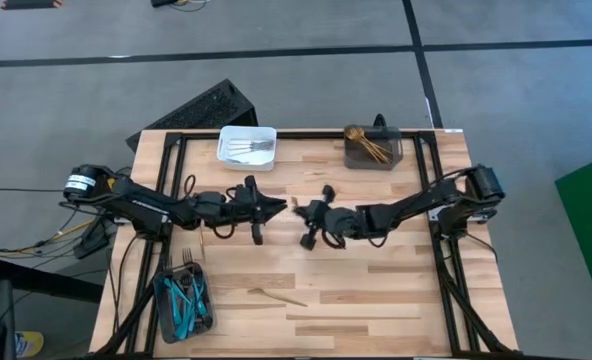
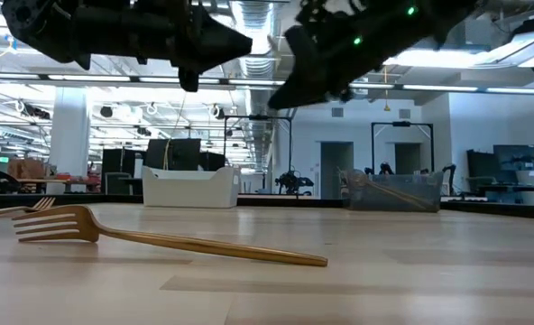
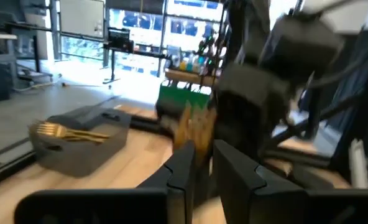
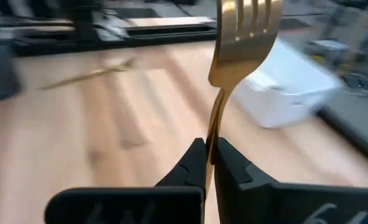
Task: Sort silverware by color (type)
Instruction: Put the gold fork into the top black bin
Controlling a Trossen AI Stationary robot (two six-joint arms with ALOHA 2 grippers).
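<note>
My right gripper hovers above the table's middle, shut on a gold fork whose tines point away from it. My left gripper faces it from the left, its fingers a narrow gap apart. The fork shows as a gold blur just past them, and they hold nothing. A second gold fork lies flat on the wood near the front. Another gold piece lies farther left. My right gripper pinches the gold fork's handle between its two fingers. The fingers come from the table's right, slanting a little downward. The fork runs on along the fingers, tines ahead, lifted clear of the table.
A white bin with silver cutlery stands at the far edge. A dark grey bin with gold cutlery stands to its right. A dark bin with blue-handled pieces sits at the near left corner. Black frame rails run along both sides.
</note>
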